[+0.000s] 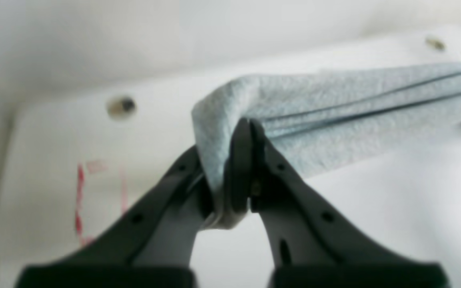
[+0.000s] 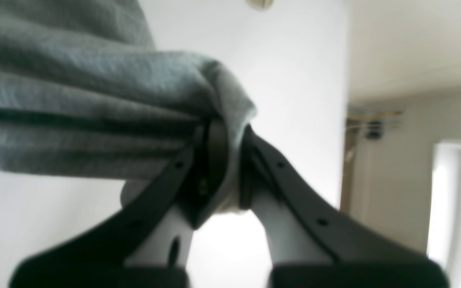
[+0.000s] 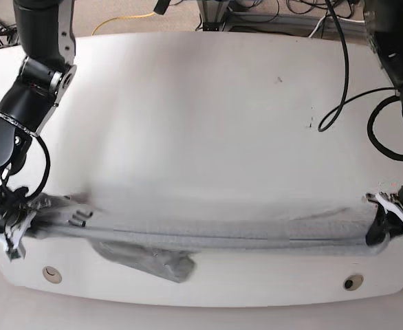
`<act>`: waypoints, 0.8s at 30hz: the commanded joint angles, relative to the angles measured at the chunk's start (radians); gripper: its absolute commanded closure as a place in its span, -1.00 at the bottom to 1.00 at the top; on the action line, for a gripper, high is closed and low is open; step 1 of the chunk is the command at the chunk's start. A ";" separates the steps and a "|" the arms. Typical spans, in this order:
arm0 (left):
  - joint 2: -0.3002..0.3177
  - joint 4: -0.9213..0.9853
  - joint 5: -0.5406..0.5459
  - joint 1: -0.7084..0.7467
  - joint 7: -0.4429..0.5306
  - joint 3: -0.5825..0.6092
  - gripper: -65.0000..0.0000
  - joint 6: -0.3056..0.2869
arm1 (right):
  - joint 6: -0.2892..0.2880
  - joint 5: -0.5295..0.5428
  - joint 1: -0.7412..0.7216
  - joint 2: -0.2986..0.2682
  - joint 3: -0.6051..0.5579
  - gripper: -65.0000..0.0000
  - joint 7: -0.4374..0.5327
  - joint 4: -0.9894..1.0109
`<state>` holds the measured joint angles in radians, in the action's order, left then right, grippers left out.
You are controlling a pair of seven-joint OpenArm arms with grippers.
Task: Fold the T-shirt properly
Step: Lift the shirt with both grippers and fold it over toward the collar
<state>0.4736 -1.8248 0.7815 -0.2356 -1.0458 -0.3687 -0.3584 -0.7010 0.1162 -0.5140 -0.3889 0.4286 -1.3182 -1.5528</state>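
Two grippers, left and right, clamped tight on T-shirt ends, stretched near table front edge, maybe lifted.

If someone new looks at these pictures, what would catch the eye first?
First, the grey T-shirt, pulled into a long narrow band along the near edge of the white table. Each end is pinched: the right gripper at the base view's left, the left gripper at its right. A loose flap hangs below the band, left of centre.
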 commanded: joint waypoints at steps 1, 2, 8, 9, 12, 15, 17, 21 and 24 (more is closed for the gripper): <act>0.023 -0.046 0.005 0.077 0.029 -0.049 1.00 0.008 | 0.003 0.003 0.050 -0.020 0.051 1.00 0.001 -0.044; 0.020 -0.054 0.011 0.112 0.029 -0.057 1.00 0.008 | 0.003 0.013 0.079 -0.020 0.065 1.00 0.002 -0.050; -0.028 -0.066 0.020 0.331 0.029 -0.126 1.00 -0.009 | 0.003 0.119 0.266 -0.015 0.134 1.00 0.002 -0.059; -0.034 -0.065 0.019 0.361 0.029 -0.137 1.00 -0.027 | 0.003 0.133 0.294 -0.015 0.148 1.00 0.002 -0.059; -0.052 -0.065 0.016 0.436 0.029 -0.169 1.00 -0.080 | 0.003 0.168 0.364 -0.012 0.186 1.00 0.004 -0.059; -0.055 -0.065 0.016 0.494 0.029 -0.181 1.00 -0.090 | 0.003 0.201 0.417 -0.012 0.195 1.00 0.004 -0.059; -0.055 -0.062 0.016 0.534 0.029 -0.188 1.00 -0.090 | 0.003 0.225 0.455 -0.012 0.195 1.00 0.004 -0.059; -0.055 -0.063 0.016 0.586 0.029 -0.186 1.00 -0.090 | 0.003 0.259 0.501 -0.011 0.195 1.00 0.004 -0.059; -0.055 -0.063 0.016 0.629 0.029 -0.188 1.00 -0.090 | 0.003 0.300 0.545 -0.011 0.195 1.00 0.004 -0.059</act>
<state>0.3962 -1.8729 0.8051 0.3824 -1.0332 -0.5404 -0.4534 -0.6998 0.4107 0.0273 -0.3721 0.6144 -1.3155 -1.5917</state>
